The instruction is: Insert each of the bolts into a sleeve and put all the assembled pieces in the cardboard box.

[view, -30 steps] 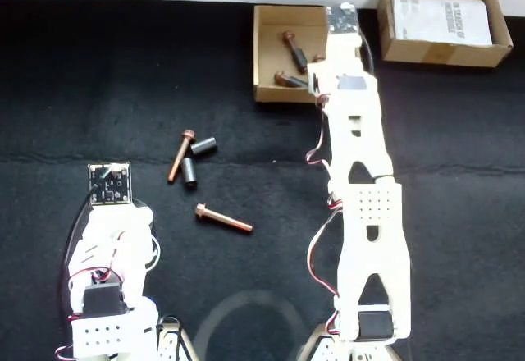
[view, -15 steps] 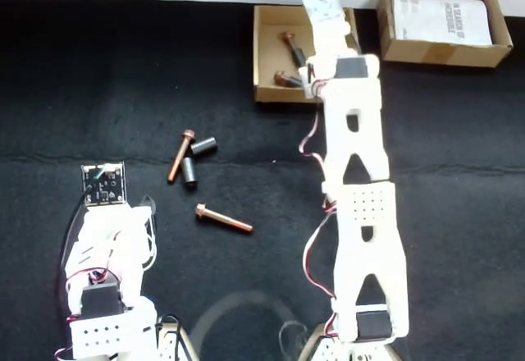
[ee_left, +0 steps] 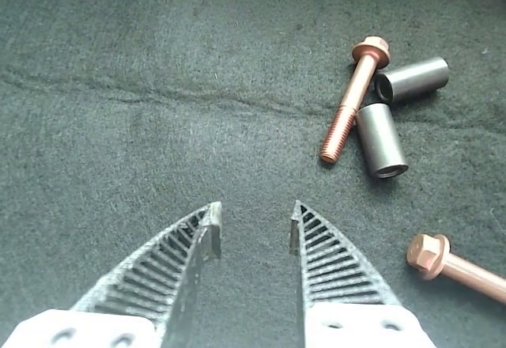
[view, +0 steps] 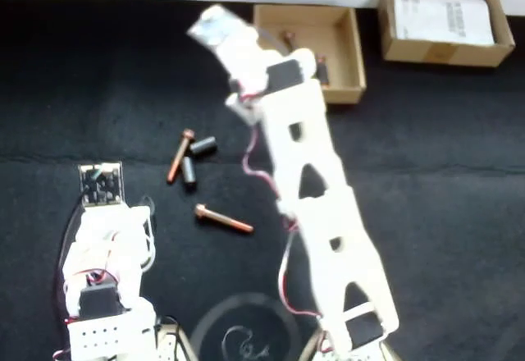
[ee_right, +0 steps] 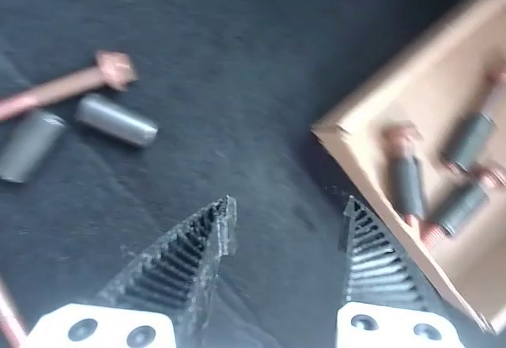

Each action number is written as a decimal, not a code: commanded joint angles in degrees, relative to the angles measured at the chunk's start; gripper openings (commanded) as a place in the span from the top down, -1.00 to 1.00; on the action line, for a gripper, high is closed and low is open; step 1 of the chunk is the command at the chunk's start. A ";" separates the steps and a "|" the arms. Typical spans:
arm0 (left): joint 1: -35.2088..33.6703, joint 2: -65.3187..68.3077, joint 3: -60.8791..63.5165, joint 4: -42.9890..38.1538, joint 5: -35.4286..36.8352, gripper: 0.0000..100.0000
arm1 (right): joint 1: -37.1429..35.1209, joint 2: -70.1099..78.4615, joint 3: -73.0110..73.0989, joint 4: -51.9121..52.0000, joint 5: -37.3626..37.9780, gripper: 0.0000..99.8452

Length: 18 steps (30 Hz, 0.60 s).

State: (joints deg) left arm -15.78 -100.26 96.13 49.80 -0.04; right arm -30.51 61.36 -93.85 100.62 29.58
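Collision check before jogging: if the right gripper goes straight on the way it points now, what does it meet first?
Probably bare black mat: the right gripper, jaws open, aims between a loose sleeve and the cardboard box corner, touching neither. Depth is unclear.

The right arm hid one side of the cardboard box and part of its contents in the high view. The left wrist view's edge cut off the shank of one loose bolt. The assembled pieces were blurred in the right wrist view.
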 commanded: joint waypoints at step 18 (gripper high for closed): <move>-2.59 0.40 1.10 -1.49 -0.26 0.68 | -16.48 -29.49 37.58 0.31 11.34 0.61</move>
State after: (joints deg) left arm -17.71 -100.26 96.13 49.45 -0.04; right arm -45.45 41.58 -64.57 100.62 37.76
